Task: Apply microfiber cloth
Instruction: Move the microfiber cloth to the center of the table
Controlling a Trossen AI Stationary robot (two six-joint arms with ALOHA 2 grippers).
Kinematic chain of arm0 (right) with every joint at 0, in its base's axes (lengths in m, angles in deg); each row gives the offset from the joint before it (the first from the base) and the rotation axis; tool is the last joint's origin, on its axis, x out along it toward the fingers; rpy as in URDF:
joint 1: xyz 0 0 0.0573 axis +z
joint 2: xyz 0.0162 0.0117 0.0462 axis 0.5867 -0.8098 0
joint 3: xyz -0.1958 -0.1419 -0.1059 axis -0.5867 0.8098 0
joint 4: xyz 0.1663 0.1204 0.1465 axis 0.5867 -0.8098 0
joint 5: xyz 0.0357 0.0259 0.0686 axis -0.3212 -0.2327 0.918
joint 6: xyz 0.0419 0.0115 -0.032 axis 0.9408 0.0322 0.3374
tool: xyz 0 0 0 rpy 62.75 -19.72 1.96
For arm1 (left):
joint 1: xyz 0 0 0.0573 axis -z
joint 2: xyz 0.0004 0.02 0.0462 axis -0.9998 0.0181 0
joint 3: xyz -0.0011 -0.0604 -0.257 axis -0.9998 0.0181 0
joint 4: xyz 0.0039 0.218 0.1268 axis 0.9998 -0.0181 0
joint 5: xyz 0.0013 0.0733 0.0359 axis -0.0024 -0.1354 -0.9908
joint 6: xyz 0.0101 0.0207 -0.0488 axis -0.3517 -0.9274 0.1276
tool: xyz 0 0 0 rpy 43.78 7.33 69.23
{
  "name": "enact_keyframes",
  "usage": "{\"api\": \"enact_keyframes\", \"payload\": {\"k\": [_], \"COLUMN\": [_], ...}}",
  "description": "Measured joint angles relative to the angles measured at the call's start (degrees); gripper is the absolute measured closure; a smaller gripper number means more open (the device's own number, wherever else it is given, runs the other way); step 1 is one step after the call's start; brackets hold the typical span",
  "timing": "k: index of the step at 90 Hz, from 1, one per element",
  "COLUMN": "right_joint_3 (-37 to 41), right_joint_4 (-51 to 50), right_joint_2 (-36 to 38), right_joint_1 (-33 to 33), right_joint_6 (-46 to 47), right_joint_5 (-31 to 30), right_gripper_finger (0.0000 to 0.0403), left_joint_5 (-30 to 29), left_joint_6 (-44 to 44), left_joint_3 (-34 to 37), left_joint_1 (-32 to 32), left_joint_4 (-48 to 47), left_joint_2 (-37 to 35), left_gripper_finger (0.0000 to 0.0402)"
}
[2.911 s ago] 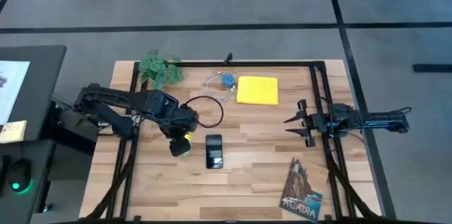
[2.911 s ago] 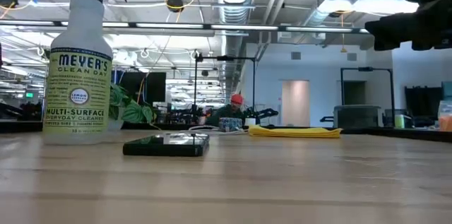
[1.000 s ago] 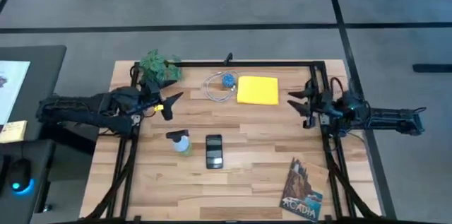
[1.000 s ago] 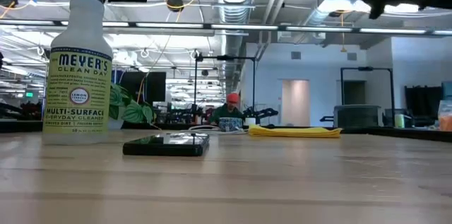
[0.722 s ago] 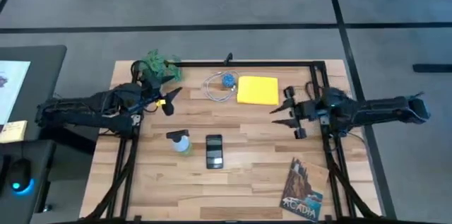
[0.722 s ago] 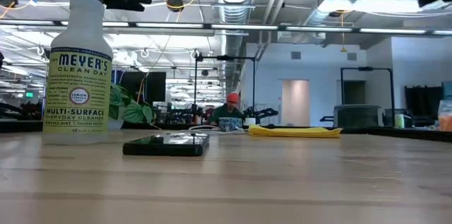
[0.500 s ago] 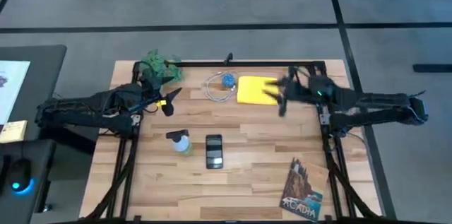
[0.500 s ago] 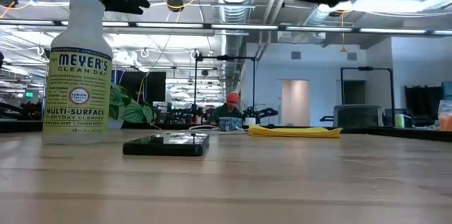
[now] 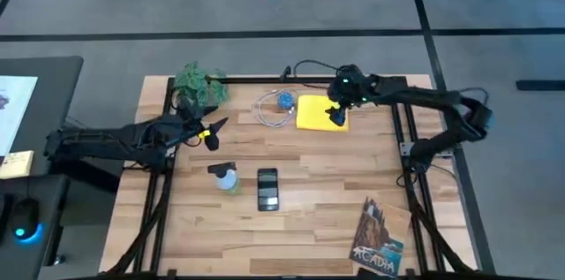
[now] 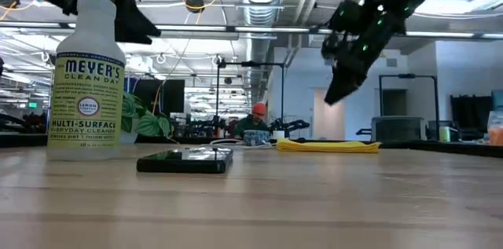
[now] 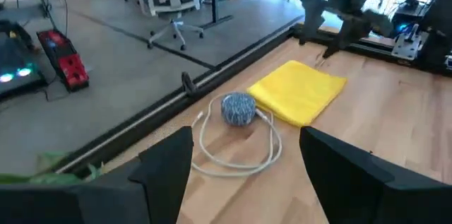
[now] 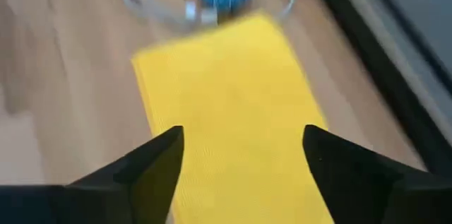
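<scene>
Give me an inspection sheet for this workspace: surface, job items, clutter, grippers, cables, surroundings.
Surface: wooden table with a black frame along its edges.
Job's things: yellow microfiber cloth lying flat at the far side; black smartphone lying flat mid-table, apart from the cloth.
Clutter: spray bottle upright beside the phone; green plant at the far left corner; illustrated booklet at the near right.
Grippers: right gripper above the cloth's right edge, jaws open, not touching it in the low view; left gripper at the left side, jaws open, holding nothing.
Cables: white cable coiled around a blue ball beside the cloth.
Surroundings: grey floor; a person in a red cap far behind.
</scene>
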Motion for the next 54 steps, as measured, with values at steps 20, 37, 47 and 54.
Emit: {"api": "enact_keyframes", "payload": {"k": [20, 37, 47, 54], "right_joint_3": [-1.05, -1.05, -1.28, -1.29], "right_joint_4": [2.88, 7.69, 8.89, 8.92], "right_joint_2": [-9.28, -15.0, -17.26, -18.32], "right_joint_1": [1.23, 1.9, 1.86, 1.89], "right_joint_6": [-1.87, -1.99, -1.77, -1.29], "right_joint_5": [-0.06, -0.62, -1.92, -2.15], "right_gripper_finger": [0.0116, 0.0133, 0.0166, 0.0211], "left_joint_5": [0.04, 0.04, 0.04, 0.04], "left_joint_6": [1.38, 2.64, 4.12, 4.75], "left_joint_3": [0.0, -0.02, -0.01, -0.02], "left_joint_1": [0.0, 0.02, 0.02, 0.02], "left_joint_4": [-3.11, -6.0, -6.44, -6.47], "left_joint_2": [0.2, 0.2, 0.19, 0.2], "left_gripper_finger": [0.016, 0.016, 0.016, 0.016]}}
